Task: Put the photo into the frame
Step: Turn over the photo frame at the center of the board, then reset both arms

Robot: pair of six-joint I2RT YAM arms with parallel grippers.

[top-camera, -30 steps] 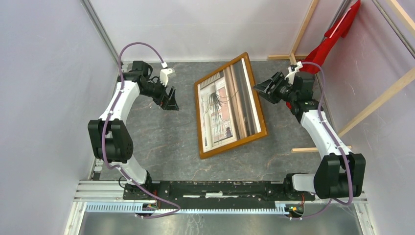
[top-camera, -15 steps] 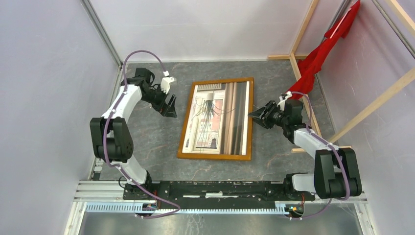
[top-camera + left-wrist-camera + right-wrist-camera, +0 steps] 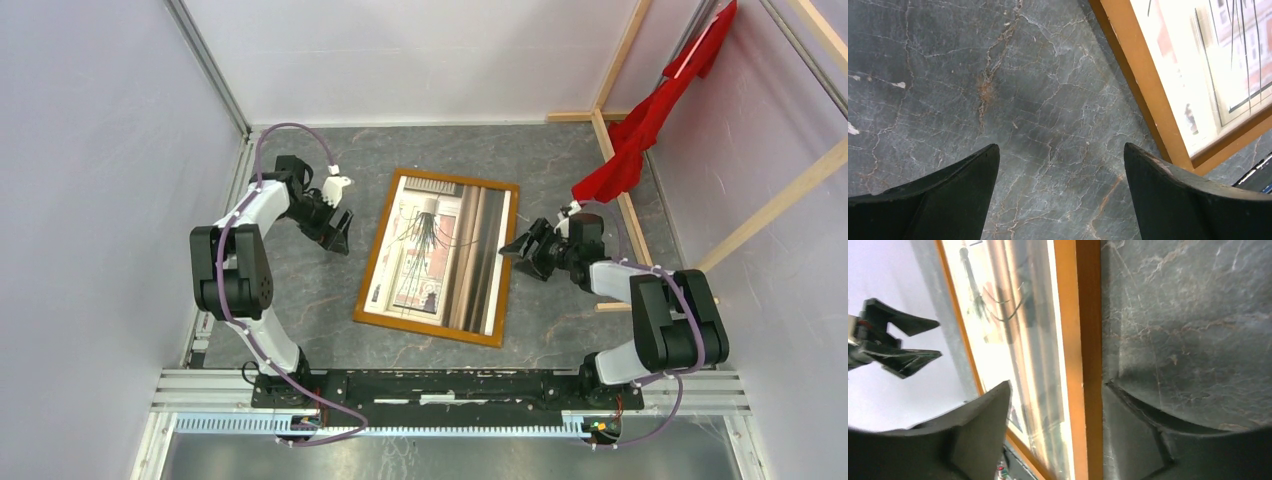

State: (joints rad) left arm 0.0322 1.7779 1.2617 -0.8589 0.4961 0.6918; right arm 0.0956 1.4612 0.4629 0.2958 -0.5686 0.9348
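The frame (image 3: 371, 265), thin orange-brown wood, lies flat on the grey marbled table in the middle, turned slightly. The photo (image 3: 430, 250) of the spiky plant and curtains sits inside it. My right gripper (image 3: 512, 250) is at the frame's right rail. In the right wrist view its jaws (image 3: 1058, 383) stand open astride that rail (image 3: 1078, 315), one finger over the photo (image 3: 1013, 315), the other on the table side. My left gripper (image 3: 340, 230) is open and empty, left of the frame. Its wrist view (image 3: 1060, 146) shows bare table and the frame's corner (image 3: 1143, 90).
Pale wooden beams (image 3: 610, 130) with red cloth (image 3: 640, 120) stand at the back right, close behind my right arm. White walls close in the left and back. A metal rail (image 3: 430, 385) runs along the near edge.
The frame has turned from slanting one way to the other and moved nearer. My right gripper came down and nearer along its right rail. My left gripper moved slightly nearer and lower.
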